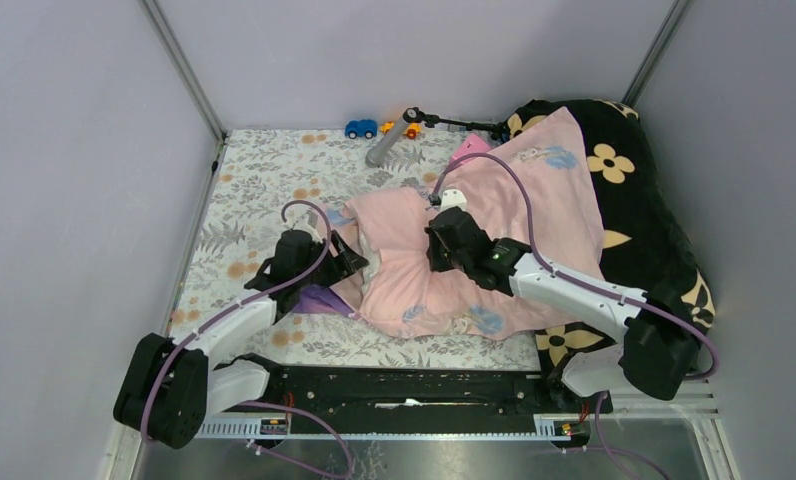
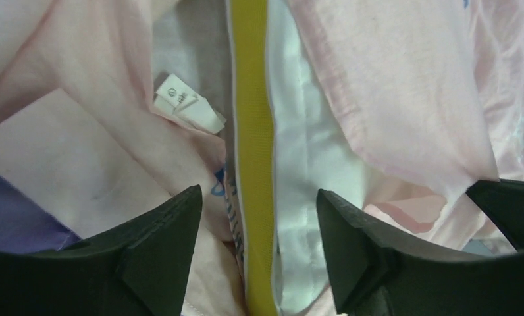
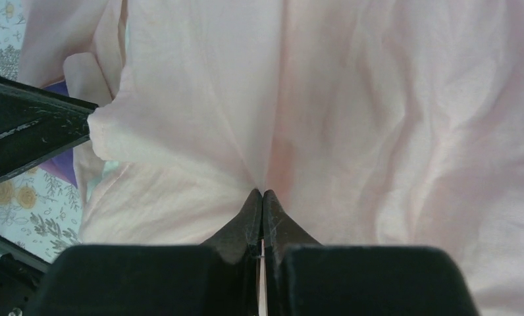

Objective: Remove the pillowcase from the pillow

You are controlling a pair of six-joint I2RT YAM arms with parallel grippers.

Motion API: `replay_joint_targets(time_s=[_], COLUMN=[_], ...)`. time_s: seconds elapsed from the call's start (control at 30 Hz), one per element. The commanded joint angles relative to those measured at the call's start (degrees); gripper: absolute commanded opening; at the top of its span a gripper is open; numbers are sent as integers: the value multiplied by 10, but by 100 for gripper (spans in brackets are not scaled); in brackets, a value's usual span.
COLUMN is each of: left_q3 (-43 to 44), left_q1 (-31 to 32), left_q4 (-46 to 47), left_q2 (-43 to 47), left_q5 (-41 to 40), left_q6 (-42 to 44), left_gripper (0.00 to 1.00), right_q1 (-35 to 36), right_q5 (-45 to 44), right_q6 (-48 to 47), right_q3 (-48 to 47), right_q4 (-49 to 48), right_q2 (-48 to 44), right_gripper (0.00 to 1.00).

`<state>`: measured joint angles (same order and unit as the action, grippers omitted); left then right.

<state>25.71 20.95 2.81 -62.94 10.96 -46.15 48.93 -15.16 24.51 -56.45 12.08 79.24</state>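
Exposed pillow [image 2: 299, 171] edge at pillowcase [image 2: 391, 79] mouth.
Jaws spread, the left gripper [image 2: 258, 197] straddles the yellow trim [image 2: 251, 99], which runs lengthwise between them; the right gripper [image 3: 262, 194], beyond the trim, pinches pillowcase.

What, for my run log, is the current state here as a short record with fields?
left gripper: open, straddling the yellow trim of the pillow
right gripper: shut on a pinch of pillowcase
pillowcase: pink, covering most of the pillow
pillow: white, exposed at the open end
blanket: black, flowered, along the pillow's right side
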Motion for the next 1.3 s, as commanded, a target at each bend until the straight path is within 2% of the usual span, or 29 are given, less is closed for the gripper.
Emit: replay_joint_targets(time_s=[0.0, 0.07, 0.13, 0.2, 0.3, 0.4, 0.47, 0.53, 0.6, 0.63, 0.73, 0.97, 1.0, 1.07, 1.1, 1.17, 1.23, 1.27], left_q3=[-6, -12, -14, -10, -6, -19, -22, -9, 11, 24, 53, 63, 58, 46, 43, 47, 56, 62], left_q1=[-3, -3, -3, -3, -3, -3, -3, -6, -9, -9, -10, -12, -12, -12, -12, -11, -10, -10], left_q4=[94, 122, 144, 154, 155, 201, 236, 239, 196, 158, 54, -41, -43, -23, -5, 19, 42, 52], left_q2=[-9, -11, -23, -46, -82, -107, -127, -136, -112, -93, -33, 86, 99, 113, 111, 94, 68, 58], left_q5=[70, 87, 103, 116, 118, 130, 148, 161, 137, 110, 6, -129, -140, -126, -107, -57, -12, 5], left_q6=[-25, -35, -43, -48, -55, -75, -87, -83, -60, -35, 10, 1, -8, -13, -14, -14, -16, -17], left_gripper=[72, 77, 78, 76, 68, 65, 55, 35, 16, 10, 0, 0, 0, 0, 0, 0, 0, 0], right_q1=[-8, -8, -8, -8, -8, -8, -8, -8, -16, -25, -62, -82, -82, -82, -82, -78, -37, -2], right_q5=[24, 33, 37, 41, 54, 69, 72, 55, 30, 25, 33, -93, -84, 1, 77, 218, 279, 263], right_q6=[6, 6, 5, 4, 2, 0, 0, 1, 1, 3, 9, 11, 11, -6, -18, -27, -39, -52], right_q3=[4, 9, 14, 14, 12, 11, 15, 19, 17, 19, 28, 19, 21, 25, 22, 4, -18, -27], right_q4=[-23, -29, -30, -31, -33, -33, -32, -21, 3, 13, 25, 68, 58, 24, 9, 0, 3, 4], right_q2=[-26, -30, -36, -40, -46, -54, -60, -65, -70, -75, -99, -140, -148, -159, -155, -129, -100, -92], right_gripper=[0, 0, 0, 0, 0, 0, 0, 0, 0, 0, 0, 0, 0, 0, 3, 20, 50, 62])
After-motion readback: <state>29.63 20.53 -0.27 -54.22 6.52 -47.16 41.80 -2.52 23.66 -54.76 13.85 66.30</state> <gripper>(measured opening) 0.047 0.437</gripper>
